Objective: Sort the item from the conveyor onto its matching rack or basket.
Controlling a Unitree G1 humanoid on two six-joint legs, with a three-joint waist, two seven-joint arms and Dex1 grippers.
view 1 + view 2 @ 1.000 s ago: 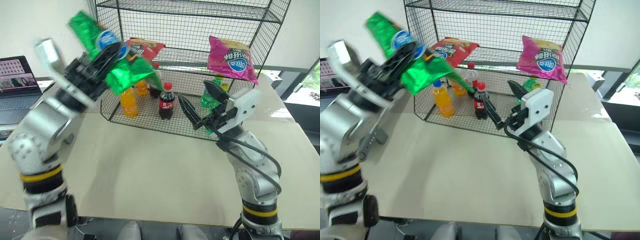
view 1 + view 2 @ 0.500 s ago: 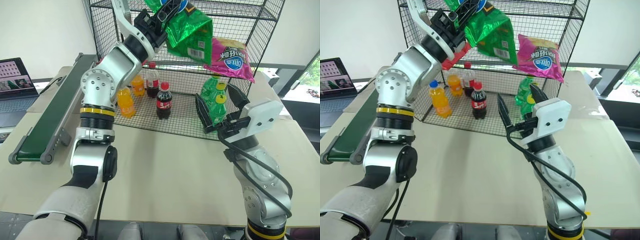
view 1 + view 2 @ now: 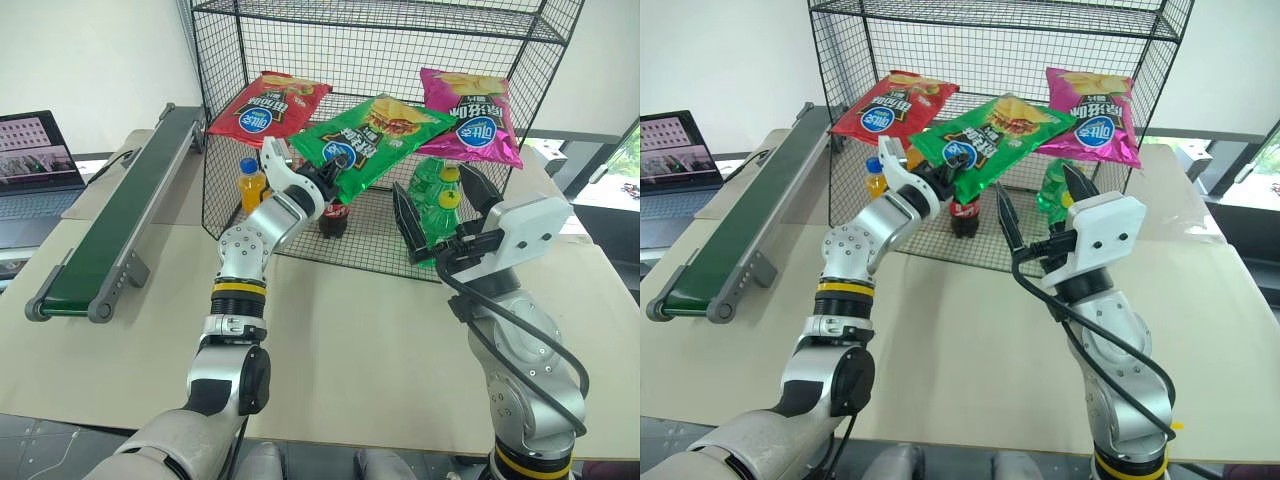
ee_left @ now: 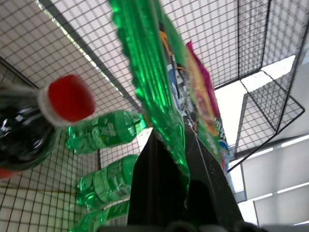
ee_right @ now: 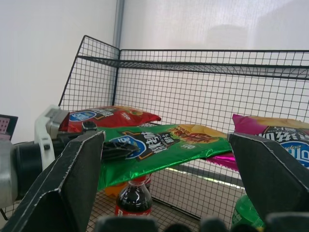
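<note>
The black wire rack (image 3: pixel 380 150) stands at the far side of the table (image 3: pixel 340 340); the conveyor (image 3: pixel 115 225) runs along the left. In front of the rack's middle shelf, the green bag (image 3: pixel 375 135) is held in the air between a red bag (image 3: pixel 268 105) on its left and a magenta bag (image 3: pixel 470 110) on its right. The green bag is glossy and crinkly, with a blue round logo near its near-left corner and a food picture toward the far end. The left gripper (image 3: pixel 330 175) pinches that near-left edge, fingers closed tight on the foil. The right gripper (image 3: pixel 440 205) hangs in front of the green bottles (image 3: pixel 435 190), fingers spread wide and holding nothing. A cola bottle (image 3: pixel 962 215) stands below the green bag.
</note>
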